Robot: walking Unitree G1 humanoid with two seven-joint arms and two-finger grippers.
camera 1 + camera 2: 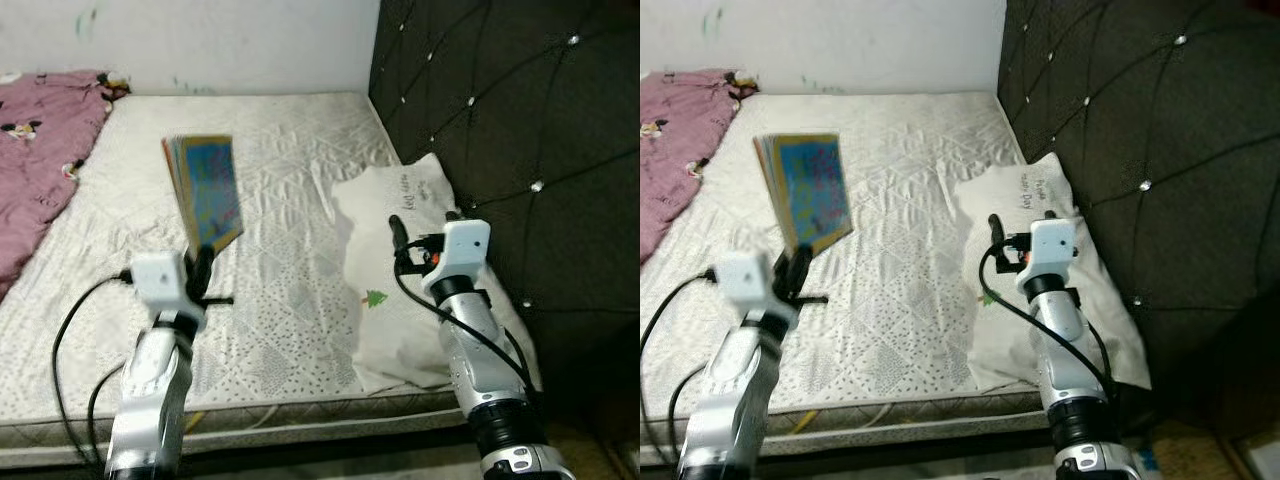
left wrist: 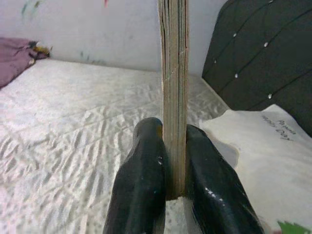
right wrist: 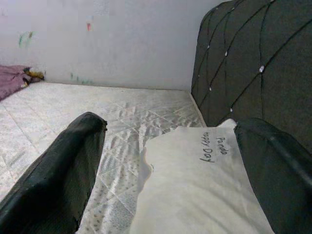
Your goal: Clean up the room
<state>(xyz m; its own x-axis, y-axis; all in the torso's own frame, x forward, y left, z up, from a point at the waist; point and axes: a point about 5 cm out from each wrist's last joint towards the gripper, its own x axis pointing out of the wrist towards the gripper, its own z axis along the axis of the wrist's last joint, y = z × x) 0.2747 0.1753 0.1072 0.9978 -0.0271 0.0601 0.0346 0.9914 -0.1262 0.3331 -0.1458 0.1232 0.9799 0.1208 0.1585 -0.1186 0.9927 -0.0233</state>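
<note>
The book stack (image 1: 205, 190) is held upright above the mattress (image 1: 280, 300), clear of its surface, pinched at its lower edge by the left tool (image 2: 175, 168). The left wrist view shows one black finger pressed flat on each side of the stack. It looks like a few thin, brightly printed picture books gripped together; the exact number cannot be read from the edges.

Handling judgement:
- Weight: probably light to moderate.
- Stiffness: the covers look stiff, yet thin volumes held only at one edge may fan apart or slide against each other.
- Surface: glossy covers are likely slippery.
- Grip point: a hold at mid-edge, deep between the fingers, appears safest; the present grip is near a corner, so the stack may pivot.

The right tool (image 3: 170, 170) has its fingers spread wide with nothing between them, and hovers over the pillow (image 1: 395, 270).

Count of items:
- One book stack.
- One white pillow, soft, lying on the mattress beside the dark tufted headboard (image 1: 520, 130).
- One pink blanket (image 1: 40, 150), crumpled at the far left of the bed.
- Two tools, one per arm.
</note>
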